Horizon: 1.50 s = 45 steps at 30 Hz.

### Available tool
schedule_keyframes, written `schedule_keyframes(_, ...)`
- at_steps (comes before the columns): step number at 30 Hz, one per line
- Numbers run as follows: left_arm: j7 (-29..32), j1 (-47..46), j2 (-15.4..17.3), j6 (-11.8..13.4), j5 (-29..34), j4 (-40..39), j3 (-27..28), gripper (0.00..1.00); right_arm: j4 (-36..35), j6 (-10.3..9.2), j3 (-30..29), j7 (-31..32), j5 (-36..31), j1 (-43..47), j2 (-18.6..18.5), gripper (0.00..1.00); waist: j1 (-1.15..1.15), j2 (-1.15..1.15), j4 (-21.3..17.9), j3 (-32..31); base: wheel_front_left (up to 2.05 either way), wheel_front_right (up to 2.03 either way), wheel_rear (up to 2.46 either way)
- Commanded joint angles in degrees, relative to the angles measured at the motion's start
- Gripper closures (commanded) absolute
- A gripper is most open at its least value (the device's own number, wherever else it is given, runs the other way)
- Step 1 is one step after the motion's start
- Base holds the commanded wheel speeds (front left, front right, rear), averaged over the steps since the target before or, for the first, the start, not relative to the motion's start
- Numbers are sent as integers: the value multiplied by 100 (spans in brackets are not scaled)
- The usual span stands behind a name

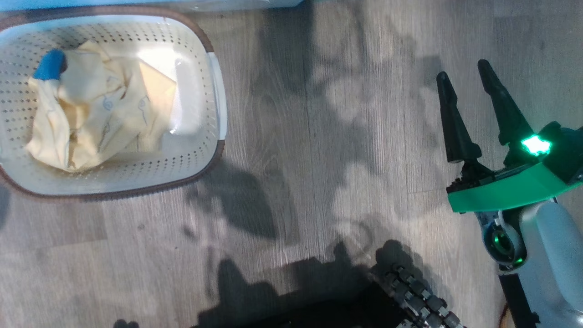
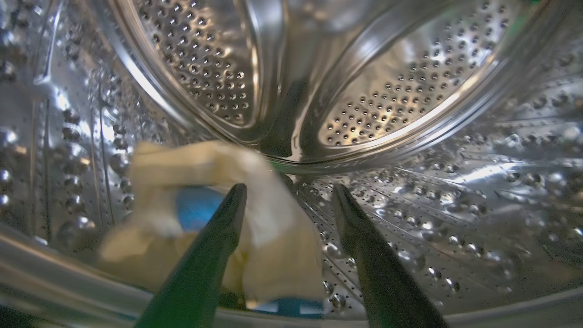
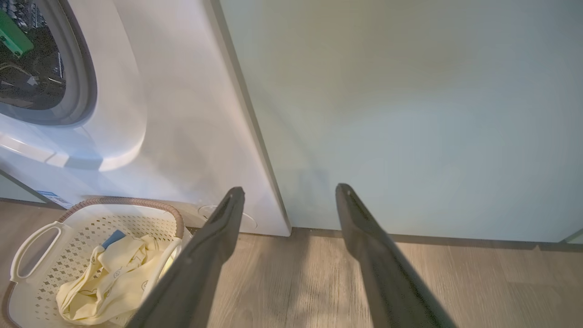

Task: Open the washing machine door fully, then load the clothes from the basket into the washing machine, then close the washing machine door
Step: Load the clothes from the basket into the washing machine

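My left gripper (image 2: 289,187) is open inside the perforated steel drum (image 2: 410,91) of the washing machine (image 3: 182,114). A pale yellow garment with a blue patch (image 2: 205,159) is blurred just left of and behind the left finger, loose over the drum's bottom. The cream basket (image 1: 191,159) stands on the floor before the machine and holds more of the clothes (image 1: 100,118), crumpled, with a blue patch. My right gripper (image 1: 463,70) is open and empty above the floor, well right of the basket (image 3: 118,200). The washing machine door is out of view.
A pale green cabinet front (image 3: 410,114) stands right of the machine, straight ahead of my right gripper (image 3: 289,189). Grey wood floor (image 1: 319,136) lies between the basket and the right arm. My dark base (image 1: 410,296) sits at the bottom of the head view.
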Motion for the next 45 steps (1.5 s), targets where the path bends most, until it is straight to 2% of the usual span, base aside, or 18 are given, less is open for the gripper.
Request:
schedule_keyframes(1, -13, -139, 151, -6, 69, -119, -62, 0, -128, 2, 25, -55, -33, 208, -92, 0, 0, 0, 58, -101, 0, 0, 0)
schedule_keyframes(12, -13, 841, -111, -6, -115, -148, -220, 0, -66, 2, -118, -55, -63, 456, -97, 0, 0, 0, 302, -844, 0, 0, 0)
schedule_keyframes(23, -13, 2175, -236, -6, -308, -710, -248, 0, 39, 2, -188, -55, -65, 828, -157, 0, 0, 0, 499, -1721, 0, 0, 0)
schedule_keyframes(33, -13, 3588, -271, -3, -137, -1474, 10, 0, 115, 2, -272, -55, -57, 1212, -186, 0, 0, 0, 615, -2391, 0, 0, 0)
schedule_keyframes(39, -13, 4619, -397, 90, 68, -2109, 312, 0, 132, 2, -358, -55, -55, 1417, -195, 0, 0, 0, 722, -2778, 0, 0, 0)
schedule_keyframes(45, -13, 5617, -542, 78, 208, -2712, 640, 0, 151, 2, -432, -55, -62, 1633, -199, 0, 0, 0, 828, -3118, 0, 0, 0)
